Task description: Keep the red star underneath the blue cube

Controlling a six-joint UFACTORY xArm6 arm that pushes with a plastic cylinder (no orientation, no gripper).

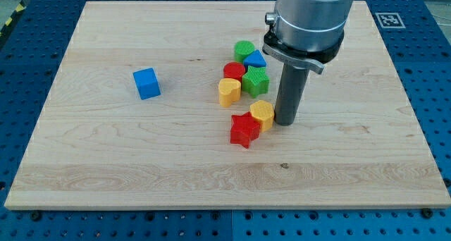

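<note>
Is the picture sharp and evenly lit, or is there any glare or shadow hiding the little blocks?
In the camera view, light is soft and even, with no glare on the wooden board; blocks such as the blue cube and red star look sharp; my tip, right of the yellow block, casts only a faint shadow; the arm's upper part is cropped.

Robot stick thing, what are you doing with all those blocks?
I'm a robot arm, and I push blocks around a wooden board with my tip. Right now my tip is beside a yellow block, which touches the red star. The blue cube sits alone toward the view's left. The red star needs to end up below it, and it's still far off.
</note>
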